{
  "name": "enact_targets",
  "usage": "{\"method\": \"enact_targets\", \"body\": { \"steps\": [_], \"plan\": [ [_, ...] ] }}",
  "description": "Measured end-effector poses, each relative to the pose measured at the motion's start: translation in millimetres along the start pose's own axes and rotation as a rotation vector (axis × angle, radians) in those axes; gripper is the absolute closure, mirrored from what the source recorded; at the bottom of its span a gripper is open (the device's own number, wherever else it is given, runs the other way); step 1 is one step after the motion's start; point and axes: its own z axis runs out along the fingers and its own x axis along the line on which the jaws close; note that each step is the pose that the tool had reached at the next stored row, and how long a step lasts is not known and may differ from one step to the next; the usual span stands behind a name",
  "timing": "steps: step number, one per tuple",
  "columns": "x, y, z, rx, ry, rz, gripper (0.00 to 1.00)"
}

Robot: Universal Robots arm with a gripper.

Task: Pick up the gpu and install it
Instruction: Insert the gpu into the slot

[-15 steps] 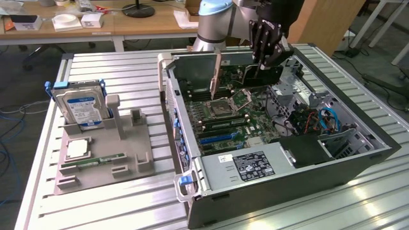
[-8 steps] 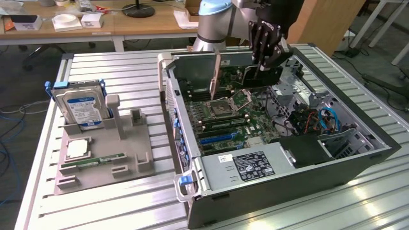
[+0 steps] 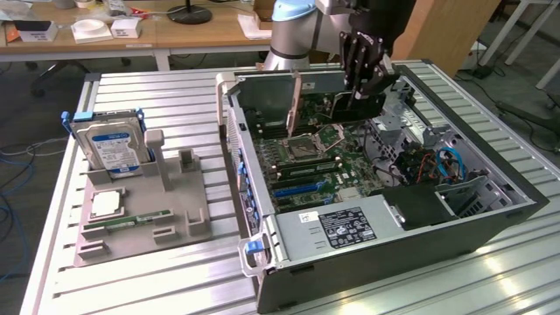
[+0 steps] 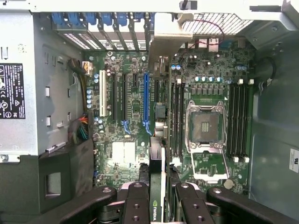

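Setting: reading as a robotics lab in a shared office room. A robot arm (image 3: 293, 26) is standing behind a slatted aluminium bench (image 3: 149, 92). An open computer case (image 3: 394, 269) is lying on its side there, with its motherboard (image 4: 135, 107) facing up. Beside it, a grey moulded fixture (image 3: 188, 197) is holding a hard drive (image 3: 109, 147) upright and a memory stick (image 3: 131, 220) flat. Wooden desks (image 3: 201, 36) behind are carrying small boxes (image 3: 35, 29) and a black round stand base (image 3: 190, 14). Loose cables (image 3: 18, 157) are trailing over the carpet (image 3: 26, 92).
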Motion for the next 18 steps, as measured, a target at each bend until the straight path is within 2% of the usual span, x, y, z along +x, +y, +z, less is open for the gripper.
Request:
{"method": "enact_targets", "body": {
  "steps": [11,18],
  "plan": [
    [-0.1,2.3,5.3,0.0,0.0,0.0,0.74],
    [-0.1,6.6,8.3,0.0,-0.0001,0.0,0.74]
  ]
}}
